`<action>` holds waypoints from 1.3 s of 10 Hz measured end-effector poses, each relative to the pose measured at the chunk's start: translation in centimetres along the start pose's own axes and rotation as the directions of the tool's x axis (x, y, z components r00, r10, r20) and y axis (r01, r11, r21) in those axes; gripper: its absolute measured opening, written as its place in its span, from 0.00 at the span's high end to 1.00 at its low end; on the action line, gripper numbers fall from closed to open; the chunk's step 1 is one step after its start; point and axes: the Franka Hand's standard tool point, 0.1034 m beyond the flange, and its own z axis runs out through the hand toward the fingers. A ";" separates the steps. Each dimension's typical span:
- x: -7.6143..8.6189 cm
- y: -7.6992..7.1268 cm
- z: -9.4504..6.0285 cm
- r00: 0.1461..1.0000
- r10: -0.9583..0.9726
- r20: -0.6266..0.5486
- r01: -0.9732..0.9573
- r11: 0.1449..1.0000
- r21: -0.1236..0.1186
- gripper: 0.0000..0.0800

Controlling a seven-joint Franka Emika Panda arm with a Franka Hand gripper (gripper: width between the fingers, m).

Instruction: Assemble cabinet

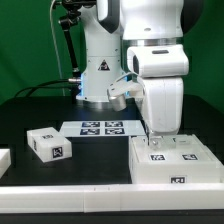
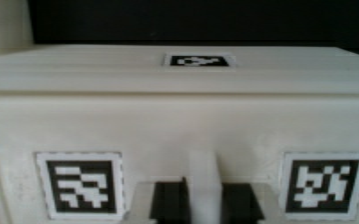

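End effector [image 2: 194, 203] nearly closed on cabinet [image 2: 158, 115]

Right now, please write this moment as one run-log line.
gripper low over cabinet | jaws unclear | small white part apart, exterior view's left

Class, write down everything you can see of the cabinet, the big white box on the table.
The cabinet is a large, white, box-shaped piece, seemingly plastic, with rounded edges. It lies flat on the dark table, at the exterior view's right, near the front edge. Square black-and-white tags sit on its top face, and one sits on its front side. The gripper hangs right over its top, between two tags; whether it touches cannot be told.
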 end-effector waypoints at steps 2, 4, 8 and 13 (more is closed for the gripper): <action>0.1 -0.3 -0.3 1.000 -0.004 0.003 0.004 1.000 0.001 0.67; 0.2 -0.8 -1.0 1.000 -0.012 0.010 0.012 1.000 -0.002 0.33; 0.4 -3.7 -3.5 0.999 0.023 0.036 -0.022 1.000 -0.020 0.03; 1.8 -11.3 -4.6 0.966 0.257 0.032 -0.255 0.965 -0.060 0.00</action>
